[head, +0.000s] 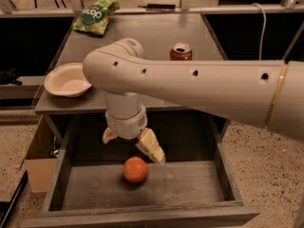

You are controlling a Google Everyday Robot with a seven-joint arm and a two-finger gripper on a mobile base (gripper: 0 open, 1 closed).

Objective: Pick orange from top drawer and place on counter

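The orange (135, 169) lies on the floor of the open top drawer (142, 216), left of centre. My gripper (133, 146) hangs inside the drawer just above and slightly behind the orange, open, with one cream finger (151, 146) to the right and the other finger (109, 135) to the left. Nothing is between them. My large white arm crosses the view from the right and hides part of the counter (156, 37) and the drawer's back.
On the counter stand a white bowl (67, 79) at the left edge, an orange-red soda can (181, 52) near the middle, and a green chip bag (95, 14) at the back. A cardboard box (40, 159) sits on the floor left of the drawer.
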